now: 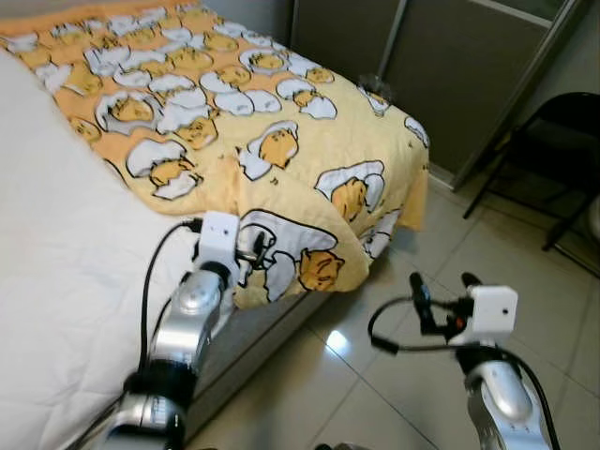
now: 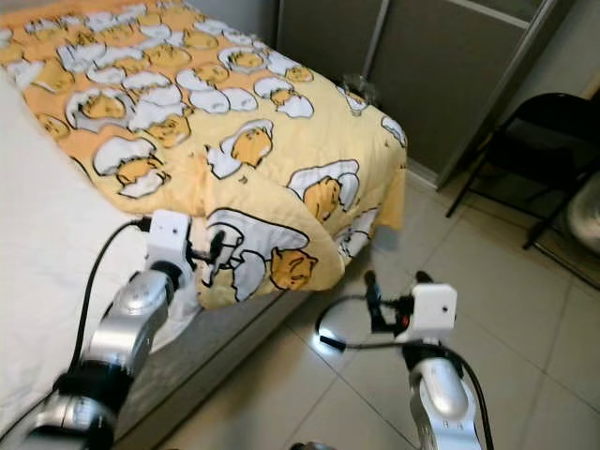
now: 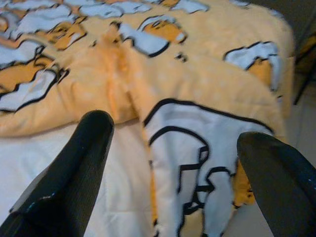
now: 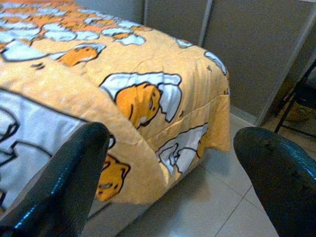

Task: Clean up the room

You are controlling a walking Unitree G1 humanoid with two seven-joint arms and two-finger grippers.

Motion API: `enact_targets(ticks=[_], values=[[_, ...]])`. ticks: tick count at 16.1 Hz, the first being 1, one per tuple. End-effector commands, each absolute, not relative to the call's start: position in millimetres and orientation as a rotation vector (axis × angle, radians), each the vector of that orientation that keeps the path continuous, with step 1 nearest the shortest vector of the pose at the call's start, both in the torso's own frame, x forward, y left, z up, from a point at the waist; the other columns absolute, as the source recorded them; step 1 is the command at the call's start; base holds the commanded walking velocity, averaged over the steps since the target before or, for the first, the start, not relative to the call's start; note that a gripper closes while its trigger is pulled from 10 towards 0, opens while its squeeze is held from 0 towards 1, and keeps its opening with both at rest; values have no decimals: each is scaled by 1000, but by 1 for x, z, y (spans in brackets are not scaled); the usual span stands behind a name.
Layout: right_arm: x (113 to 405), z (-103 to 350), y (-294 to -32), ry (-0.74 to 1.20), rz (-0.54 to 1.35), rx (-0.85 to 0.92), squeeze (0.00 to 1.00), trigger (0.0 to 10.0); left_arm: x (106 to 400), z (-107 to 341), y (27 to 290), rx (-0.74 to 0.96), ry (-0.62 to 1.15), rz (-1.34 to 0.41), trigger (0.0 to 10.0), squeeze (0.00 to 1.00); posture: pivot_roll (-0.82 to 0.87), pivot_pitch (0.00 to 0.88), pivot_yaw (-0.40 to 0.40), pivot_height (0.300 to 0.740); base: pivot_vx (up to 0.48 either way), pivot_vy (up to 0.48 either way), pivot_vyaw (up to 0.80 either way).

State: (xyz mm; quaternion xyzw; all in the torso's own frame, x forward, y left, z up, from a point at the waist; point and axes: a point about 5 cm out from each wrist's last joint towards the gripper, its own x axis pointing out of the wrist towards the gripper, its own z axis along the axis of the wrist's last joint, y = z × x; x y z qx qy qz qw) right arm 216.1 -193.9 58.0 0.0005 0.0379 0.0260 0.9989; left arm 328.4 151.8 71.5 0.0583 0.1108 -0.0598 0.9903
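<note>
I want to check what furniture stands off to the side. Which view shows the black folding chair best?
The right eye view: the black folding chair shows its seat, back and legs on the tiled floor. The left eye view crops it at the frame edge. The right wrist view catches a sliver of leg; the left wrist view, a dark blurred edge.

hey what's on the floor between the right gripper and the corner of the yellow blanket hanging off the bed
Nothing: in the left eye view, only bare tiled floor separates the right gripper from the yellow blanket.
</note>
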Motion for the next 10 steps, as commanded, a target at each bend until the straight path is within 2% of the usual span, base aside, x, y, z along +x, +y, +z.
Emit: enact_targets(ticks=[1,2,7,10], values=[[210,60,-200,91,59,-15,0,10000,331,66,153,124,248,-90,10000,0,-31,58,-134,740,0,0,0],[201,62,-202,107,76,-26,0,10000,334,63,150,116,267,-83,10000,0,-63,98,-146,740,0,0,0],[176,75,-211,155,120,-68,0,10000,340,50,134,98,339,-104,10000,0,-130,182,-180,740,0,0,0],[167,81,-210,171,154,-84,0,10000,337,42,130,89,385,-80,10000,0,-162,206,-192,740,0,0,0]])
